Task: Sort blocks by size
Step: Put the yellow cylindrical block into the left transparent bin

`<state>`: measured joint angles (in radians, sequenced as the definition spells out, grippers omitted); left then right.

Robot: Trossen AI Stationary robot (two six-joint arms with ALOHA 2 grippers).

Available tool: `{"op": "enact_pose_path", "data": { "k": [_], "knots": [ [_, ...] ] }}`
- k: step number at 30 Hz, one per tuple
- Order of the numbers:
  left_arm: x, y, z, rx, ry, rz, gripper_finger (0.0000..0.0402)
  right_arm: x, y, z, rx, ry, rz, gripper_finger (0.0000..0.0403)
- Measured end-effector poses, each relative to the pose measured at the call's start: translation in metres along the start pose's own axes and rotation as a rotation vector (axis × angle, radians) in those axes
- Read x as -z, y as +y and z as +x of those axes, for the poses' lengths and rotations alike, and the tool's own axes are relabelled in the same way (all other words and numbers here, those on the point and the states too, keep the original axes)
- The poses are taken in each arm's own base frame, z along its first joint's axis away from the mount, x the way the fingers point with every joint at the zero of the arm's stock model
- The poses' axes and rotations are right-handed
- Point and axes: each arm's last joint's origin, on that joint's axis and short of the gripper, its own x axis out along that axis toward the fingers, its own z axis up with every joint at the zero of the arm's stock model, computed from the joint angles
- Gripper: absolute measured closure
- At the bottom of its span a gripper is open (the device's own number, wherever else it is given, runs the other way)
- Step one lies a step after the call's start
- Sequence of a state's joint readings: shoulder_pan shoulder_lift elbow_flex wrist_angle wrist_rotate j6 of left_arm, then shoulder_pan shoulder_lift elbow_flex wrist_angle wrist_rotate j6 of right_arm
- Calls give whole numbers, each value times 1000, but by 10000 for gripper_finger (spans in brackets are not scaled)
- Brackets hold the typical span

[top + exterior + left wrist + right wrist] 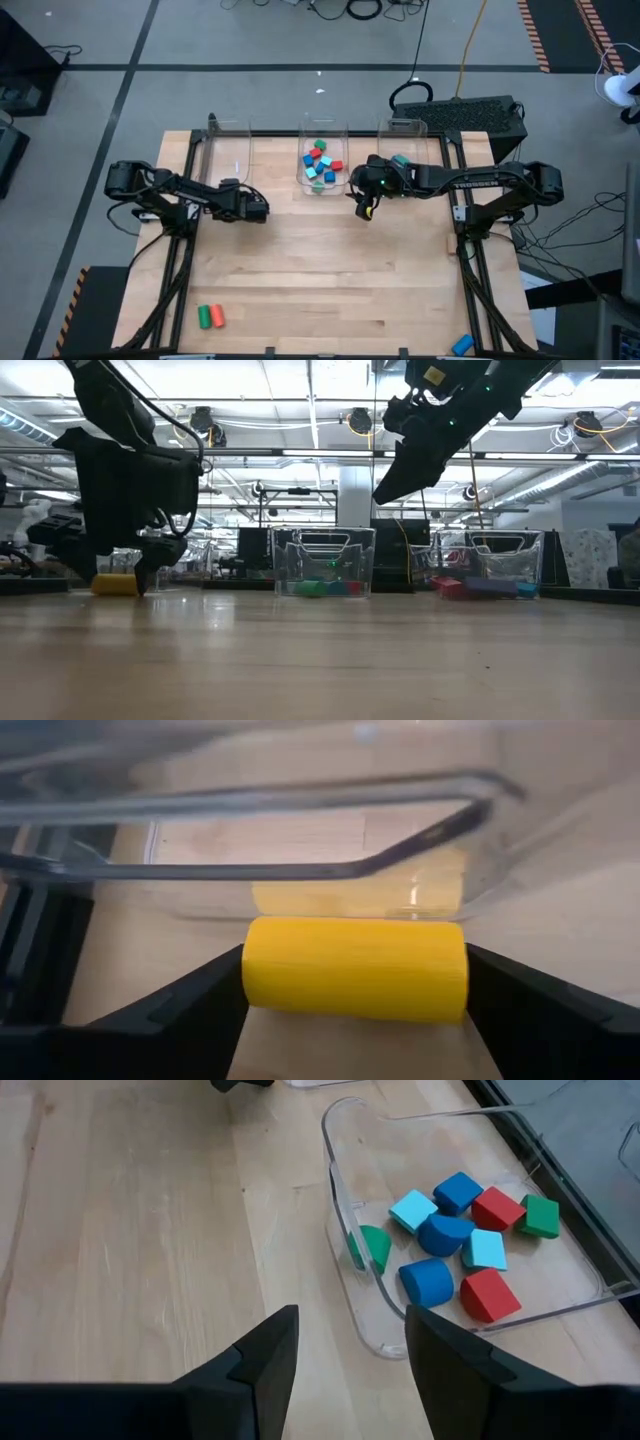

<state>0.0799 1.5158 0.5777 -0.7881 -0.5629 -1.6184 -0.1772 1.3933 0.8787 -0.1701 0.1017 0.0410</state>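
High view showed a pale wooden table [330, 270] on a grey floor, with three clear bins at its 12 o'clock edge. Small blocks [320, 165] lay in the middle bin [323, 160]. The left gripper [355, 1010] was low beside the left bin [228, 155], its fingers spread wide with a yellow cylinder [355, 968] between them. The right gripper [345, 1360], half open and empty, hung near the middle bin. A green and an orange piece [210, 317] lay at 7 o'clock, side by side. The table centre was open. A blue block [461, 345] at 5 o'clock was partly cut off.
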Motion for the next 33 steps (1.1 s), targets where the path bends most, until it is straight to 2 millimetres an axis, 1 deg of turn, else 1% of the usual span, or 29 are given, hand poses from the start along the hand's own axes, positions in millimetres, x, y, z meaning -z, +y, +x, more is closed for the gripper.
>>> {"op": "enact_pose_path", "data": {
  "k": [4,6,10,14,18,23,30,33],
  "knots": [
    [0,0,0,-2,-1,2,100,0,0,0,0,0,5,234],
    [0,0,-1,-2,-2,8,112,0,0,0,-1,0,12,234],
    [1,-4,-6,10,15,97,112,1,0,0,-1,15,27,234],
    [-3,-13,-18,29,109,210,112,4,1,0,-2,39,29,234],
    [-9,-25,-37,74,185,323,112,5,3,0,-5,50,29,234],
    [-24,-37,-69,141,198,432,112,5,3,0,-8,51,16,234],
    [-63,-44,-123,141,119,567,112,5,3,0,-8,52,13,234],
    [-85,-42,-138,114,53,616,112,5,3,0,-8,52,13,234]
  ]
}}
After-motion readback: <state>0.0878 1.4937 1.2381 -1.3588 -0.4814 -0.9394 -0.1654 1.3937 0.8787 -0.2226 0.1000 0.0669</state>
